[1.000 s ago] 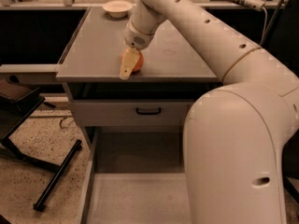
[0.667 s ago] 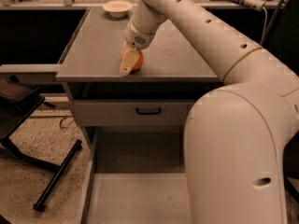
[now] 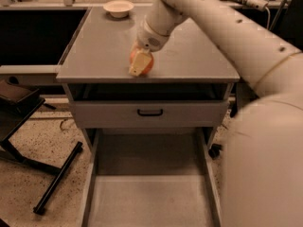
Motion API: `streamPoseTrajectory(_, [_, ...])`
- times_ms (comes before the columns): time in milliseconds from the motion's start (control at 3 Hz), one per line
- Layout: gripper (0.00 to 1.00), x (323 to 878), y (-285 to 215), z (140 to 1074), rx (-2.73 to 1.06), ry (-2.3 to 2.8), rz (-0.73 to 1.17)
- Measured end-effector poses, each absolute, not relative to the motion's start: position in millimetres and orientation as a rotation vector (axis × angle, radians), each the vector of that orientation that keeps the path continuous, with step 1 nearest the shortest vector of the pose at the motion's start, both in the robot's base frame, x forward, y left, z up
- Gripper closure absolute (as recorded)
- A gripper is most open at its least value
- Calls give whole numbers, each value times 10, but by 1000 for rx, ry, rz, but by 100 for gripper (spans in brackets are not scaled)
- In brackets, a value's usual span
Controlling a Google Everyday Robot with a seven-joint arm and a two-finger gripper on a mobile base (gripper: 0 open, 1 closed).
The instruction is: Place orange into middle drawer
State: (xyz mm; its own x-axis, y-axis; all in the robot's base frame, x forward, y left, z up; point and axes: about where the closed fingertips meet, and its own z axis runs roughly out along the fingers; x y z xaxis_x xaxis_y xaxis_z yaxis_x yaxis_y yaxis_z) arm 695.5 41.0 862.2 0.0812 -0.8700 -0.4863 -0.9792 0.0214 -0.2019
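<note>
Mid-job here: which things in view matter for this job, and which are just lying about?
Job: orange, on the countertop near its front edge; claw, at the orange; middle drawer, pulled open below.
Lying about: cream bowl at the countertop's back; drawer with black handle; black stand at left.

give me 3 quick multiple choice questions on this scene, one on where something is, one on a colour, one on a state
1. Where is the orange?
A) under the cabinet
B) on the cabinet top, near its front edge
C) behind the cabinet

2. What colour is the bowl?
A) cream-white
B) blue
C) black

3. The long lower drawer is
A) pushed shut
B) full of fruit
C) pulled out with a bare floor

Answers:
1 B: it lies on the top, with the gripper right at it.
2 A: the bowl at the back of the top is pale cream.
3 C: its grey floor shows with nothing in it.
</note>
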Motion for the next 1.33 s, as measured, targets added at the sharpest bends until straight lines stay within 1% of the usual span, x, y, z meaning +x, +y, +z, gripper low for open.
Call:
streamPoseTrajectory(333, [100,6363,212,8908,-1817,1721,379])
streamPoseTrajectory(667, [100,5890,51,8871,-1756,1681,492])
streamPoseTrajectory(1000, [100,5604,252,8538,-1680,1561,669])
streamPoseTrajectory(1333, [100,5552,552,8094,-1574,1505,703])
